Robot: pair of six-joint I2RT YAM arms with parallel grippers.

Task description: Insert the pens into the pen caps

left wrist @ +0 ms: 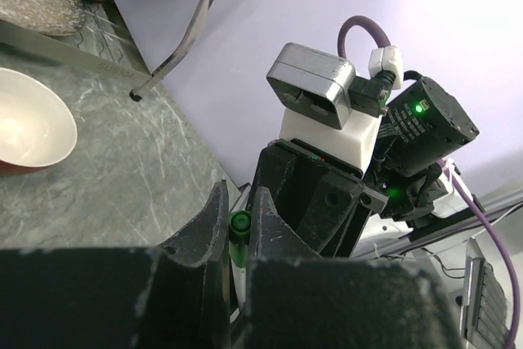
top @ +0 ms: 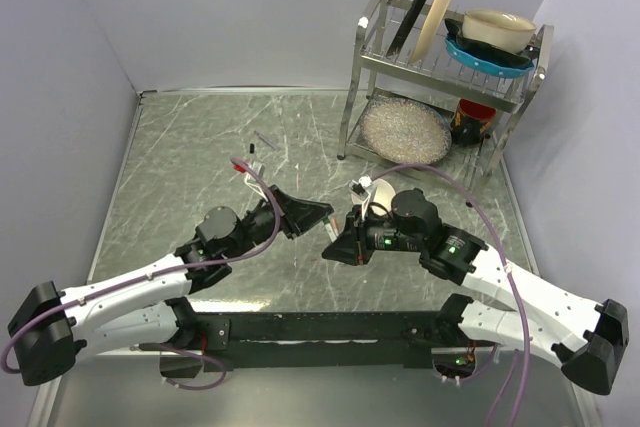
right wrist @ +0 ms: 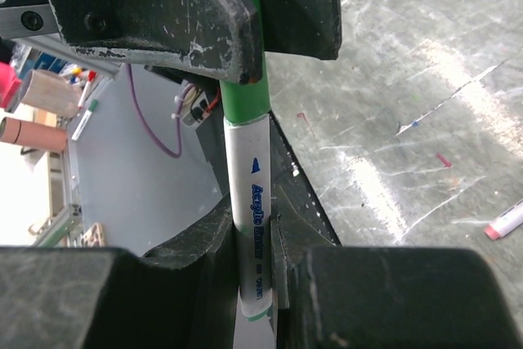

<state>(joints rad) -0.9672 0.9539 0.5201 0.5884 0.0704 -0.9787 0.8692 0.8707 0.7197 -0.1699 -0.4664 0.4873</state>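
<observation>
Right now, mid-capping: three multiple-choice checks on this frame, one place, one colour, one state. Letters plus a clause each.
1. The red-ended pen lies: A) on the table, beyond the left gripper; B) in the right gripper; C) off the table.
2. The cap in the left gripper is: A) black; B) pink; C) green.
3. The right gripper is: A) open above the table; B) shut on the white-barrelled pen; C) shut on a loose cap.
Key: 1 A, the top view shows it loose on the table; 2 C, green shows in its grip in both wrist views; 3 B, it clamps the barrel in the right wrist view.
</observation>
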